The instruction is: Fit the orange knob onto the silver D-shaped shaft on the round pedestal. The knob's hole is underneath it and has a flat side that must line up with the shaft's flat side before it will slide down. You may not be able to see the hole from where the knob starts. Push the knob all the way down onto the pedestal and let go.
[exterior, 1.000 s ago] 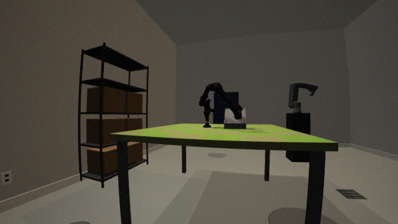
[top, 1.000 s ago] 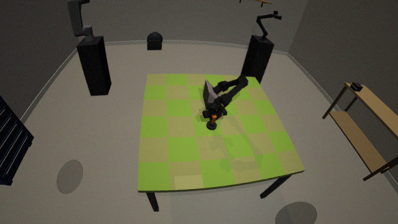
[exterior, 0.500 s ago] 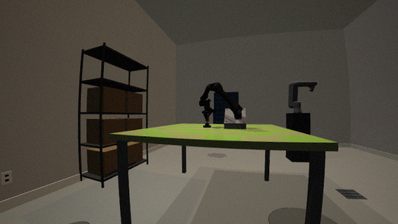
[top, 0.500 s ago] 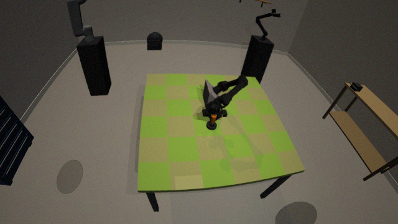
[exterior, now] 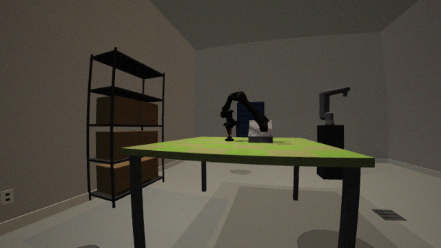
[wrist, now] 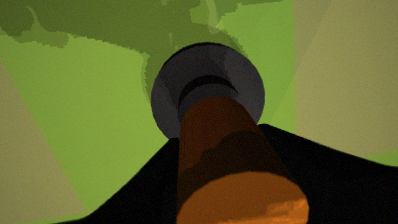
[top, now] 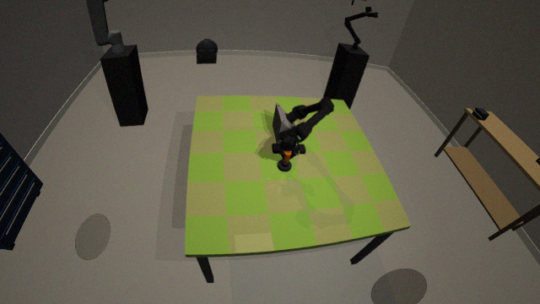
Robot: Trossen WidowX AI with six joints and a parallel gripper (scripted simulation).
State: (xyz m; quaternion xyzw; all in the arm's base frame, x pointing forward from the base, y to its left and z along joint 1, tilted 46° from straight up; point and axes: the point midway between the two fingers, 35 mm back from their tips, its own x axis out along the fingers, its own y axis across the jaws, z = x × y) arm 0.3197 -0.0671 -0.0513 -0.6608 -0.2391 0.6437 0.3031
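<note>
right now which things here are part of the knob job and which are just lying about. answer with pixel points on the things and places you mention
Part of the job:
- orange knob [top: 287, 156] [wrist: 225, 130]
- round pedestal [top: 284, 167] [exterior: 229, 140] [wrist: 165, 95]
- gripper [top: 288, 157] [exterior: 229, 133] [wrist: 218, 138]

Just around:
- shelf rack with brown boxes [exterior: 113, 138]
- black dome-topped object [top: 207, 51]
- blue cabinet [top: 17, 186] [exterior: 250, 107]

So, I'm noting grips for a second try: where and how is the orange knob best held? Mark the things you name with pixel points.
Probably by the sides of its upright, round barrel, from above, as the gripper [top: 288, 151] [exterior: 229, 128] [wrist: 218, 138] has the knob [top: 287, 156] [wrist: 215, 130] now; the underside stays free for the shaft.

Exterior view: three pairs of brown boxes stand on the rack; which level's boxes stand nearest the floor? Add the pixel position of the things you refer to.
The boxes [exterior: 127, 177] on the rack's [exterior: 114, 179] bottom shelf: they stand directly below the other two levels, and their tops look lighter.
</note>
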